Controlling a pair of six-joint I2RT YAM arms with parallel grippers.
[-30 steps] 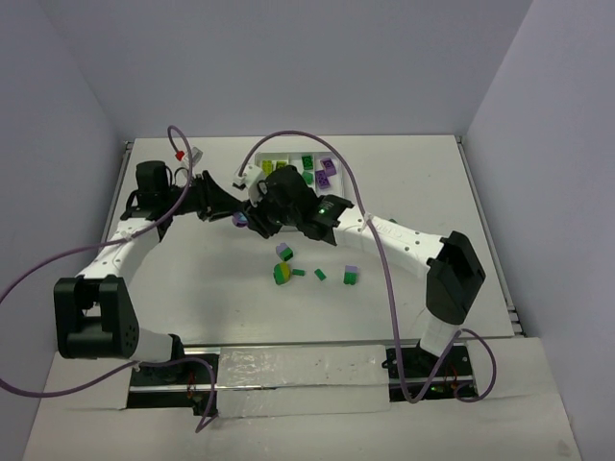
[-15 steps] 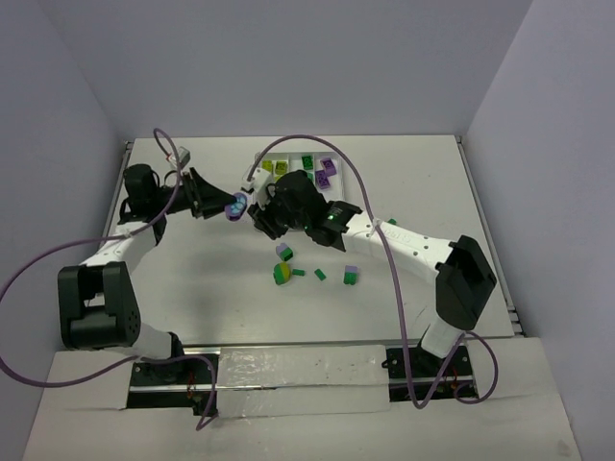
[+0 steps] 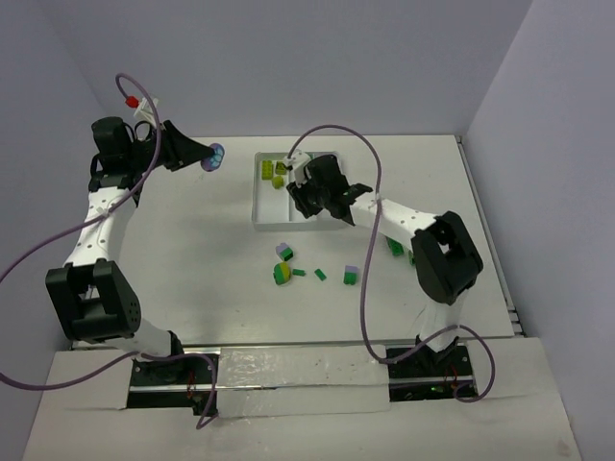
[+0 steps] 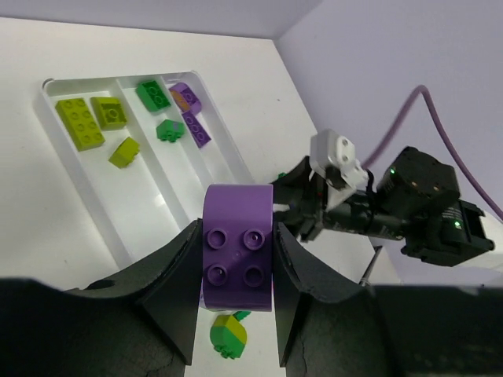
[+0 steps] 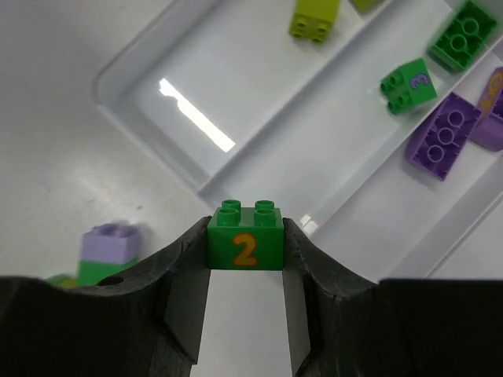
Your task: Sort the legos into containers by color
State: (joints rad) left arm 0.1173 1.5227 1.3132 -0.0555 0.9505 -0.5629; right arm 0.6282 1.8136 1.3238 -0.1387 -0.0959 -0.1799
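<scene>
Left end effector (image 4: 238, 243) grips a purple brick (image 4: 238, 206), raised above the counter (image 3: 192, 250) at far left. The white tray (image 3: 269, 206) holds sorted bricks (image 4: 118, 118). Right end effector (image 5: 246, 261) grips a green brick (image 5: 245, 237) marked 2 over the tray's edge.

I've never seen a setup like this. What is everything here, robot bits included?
tray: one, white, three compartments, mid table
yellow-green bricks: three, left compartment
green bricks: two, middle compartment
purple bricks: two, right compartment
loose bricks: about six, green, yellow-green, lilac, some stacked, on the table nearer the arms
held purple brick: one, in left gripper
green brick marked 2: one, in right gripper
cables: two, purple, one per arm
left gripper: black, shut, raised left of tray
right gripper: black, shut, above tray
</scene>
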